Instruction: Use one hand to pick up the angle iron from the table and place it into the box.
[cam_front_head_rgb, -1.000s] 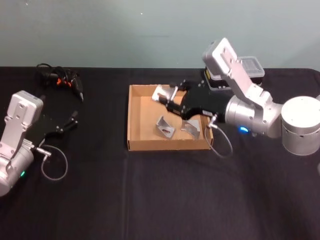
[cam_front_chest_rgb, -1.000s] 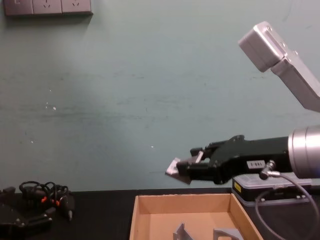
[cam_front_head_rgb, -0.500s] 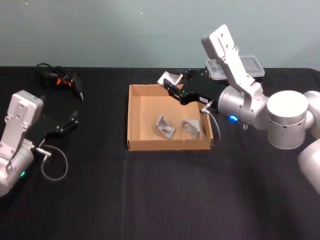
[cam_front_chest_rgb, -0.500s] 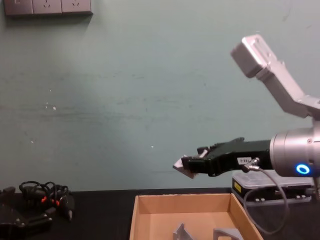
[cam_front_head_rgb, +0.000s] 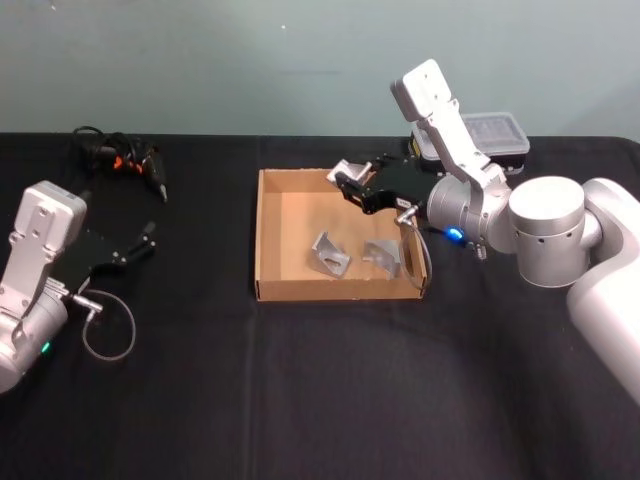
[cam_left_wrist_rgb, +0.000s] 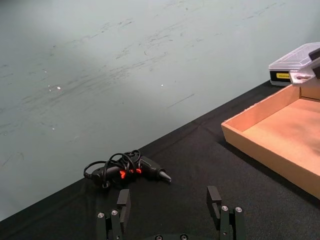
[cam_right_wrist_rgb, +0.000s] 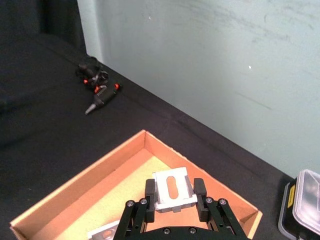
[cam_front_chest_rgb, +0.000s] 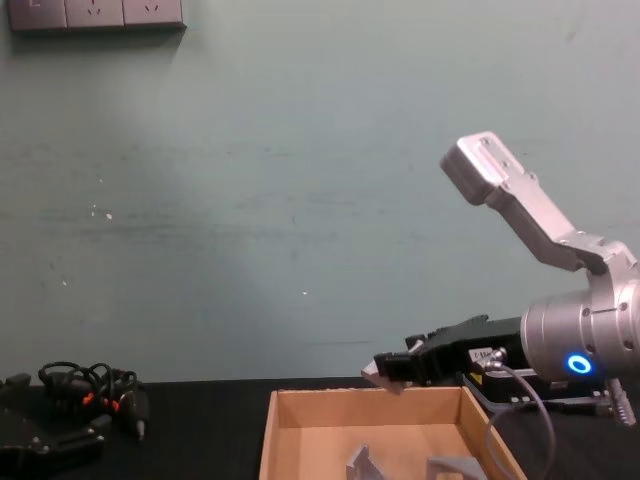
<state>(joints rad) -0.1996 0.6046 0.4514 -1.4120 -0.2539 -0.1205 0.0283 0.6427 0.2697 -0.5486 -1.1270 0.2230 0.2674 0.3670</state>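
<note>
Jaws of right gripper (cam_right_wrist_rgb: 172, 200) pinch angle iron (cam_right_wrist_rgb: 172, 188), held above box (cam_front_head_rgb: 268, 240) near back wall. Two irons already inside. Remaining: lower, release. Left gripper (cam_left_wrist_rgb: 170, 212) spread, parked above table (cam_front_head_rgb: 200, 380).

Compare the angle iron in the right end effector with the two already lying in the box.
The held angle iron is gripped by the right end effector above the box's far end; the two loose brackets rest on the floor of the box. The held one shows a slotted face in the right wrist view; the loose ones stand as bent wedges. All three are grey metal.
</note>
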